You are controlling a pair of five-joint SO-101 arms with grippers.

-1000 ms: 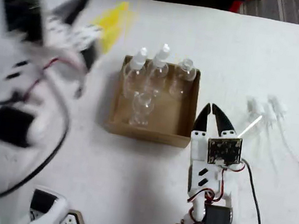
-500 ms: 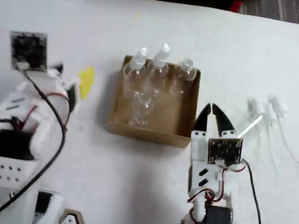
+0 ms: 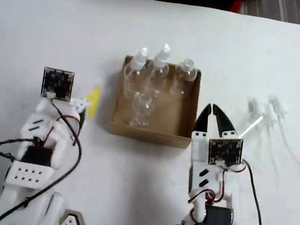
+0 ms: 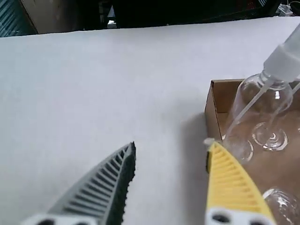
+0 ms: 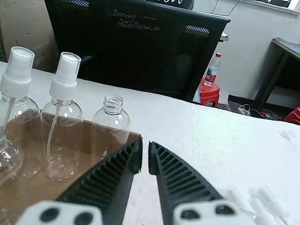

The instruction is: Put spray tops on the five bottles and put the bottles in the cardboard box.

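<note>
The left gripper is open, its grey and yellow fingers spread with nothing between them. It sits low over the table, just beside the left wall of the box. The right gripper is closed on nothing, its black fingers drawn together with only a thin slit between the tips. It sits just off the front right corner of the box and points along the right wall. The box lies between the two arms, and four bottles stand upright in it, three in a row along the far wall and a front bottle, bare at the neck, alone nearer the arms. In the row, the left bottle and the middle bottle carry spray tops, while the right bottle has an open neck. Loose spray tops lie in a small cluster on the table to the right of the right gripper, apart from the box, with their thin tubes trailing.
</note>
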